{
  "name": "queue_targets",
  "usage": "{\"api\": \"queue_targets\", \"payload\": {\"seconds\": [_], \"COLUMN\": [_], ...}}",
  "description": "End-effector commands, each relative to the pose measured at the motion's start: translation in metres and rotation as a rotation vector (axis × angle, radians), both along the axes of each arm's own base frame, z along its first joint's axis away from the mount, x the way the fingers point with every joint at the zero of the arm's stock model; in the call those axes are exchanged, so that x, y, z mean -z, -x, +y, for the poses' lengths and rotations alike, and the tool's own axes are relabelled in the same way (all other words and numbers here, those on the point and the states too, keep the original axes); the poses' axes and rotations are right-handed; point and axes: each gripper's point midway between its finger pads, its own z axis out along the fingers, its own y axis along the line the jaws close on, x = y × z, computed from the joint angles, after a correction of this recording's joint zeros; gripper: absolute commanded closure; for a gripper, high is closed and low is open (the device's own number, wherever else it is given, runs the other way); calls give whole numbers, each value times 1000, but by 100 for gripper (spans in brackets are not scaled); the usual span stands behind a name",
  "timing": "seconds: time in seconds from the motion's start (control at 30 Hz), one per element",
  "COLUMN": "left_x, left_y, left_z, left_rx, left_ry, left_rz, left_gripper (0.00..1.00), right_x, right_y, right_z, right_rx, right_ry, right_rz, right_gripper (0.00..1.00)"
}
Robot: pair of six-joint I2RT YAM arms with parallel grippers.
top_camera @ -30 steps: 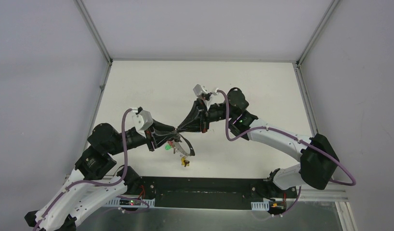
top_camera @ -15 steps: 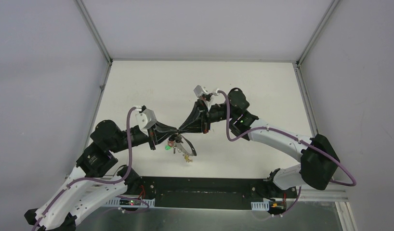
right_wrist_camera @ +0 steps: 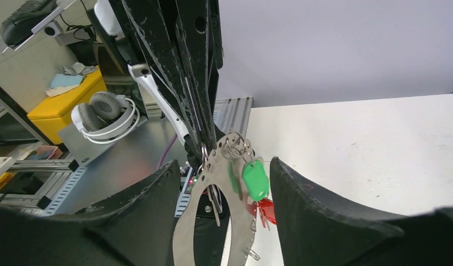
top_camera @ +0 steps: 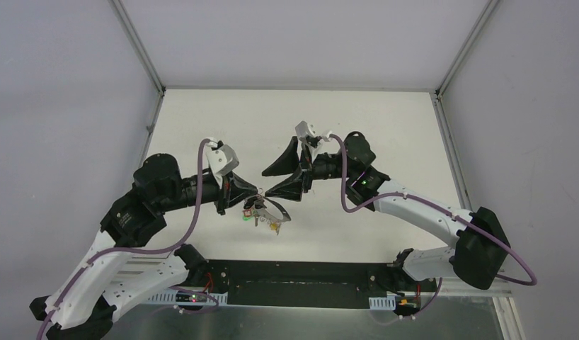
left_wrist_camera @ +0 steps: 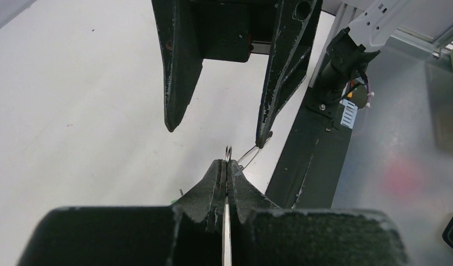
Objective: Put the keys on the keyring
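Table point(top_camera: 386, 120) white, pale grey walls point(top_camera: 53, 85) on three sides.

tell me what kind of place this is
Probably a robotics lab cell: a white table boxed in by grey panels on metal framing, with headphones and a yellow box off to the side.

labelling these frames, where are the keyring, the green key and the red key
keyring point(right_wrist_camera: 185, 233), right wrist view, on the left side of its metal band
green key point(right_wrist_camera: 255, 180), right wrist view, middle of its green cap
red key point(right_wrist_camera: 263, 211), right wrist view, on its red cap
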Motion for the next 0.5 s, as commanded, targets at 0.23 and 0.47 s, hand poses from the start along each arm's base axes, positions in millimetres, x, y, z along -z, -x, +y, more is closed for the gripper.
{"api": "queue_targets", "payload": {"seconds": [0.23,0.47], "left_x": [-18,-15], "left_y": [-7,-8], "left_z": [5,11], "left_rx": [-71,-100], "left_ry": [-143,-261], "left_rz": [192,289], "left_gripper": [100,100], "right_x": [-14,-18], "right_y": [-6,-4], "right_z": [-3,0], "right_rx": [60,32], "right_ry": [-23,-24], "right_rz": [-55,-50], "right_gripper": [38,48]}}
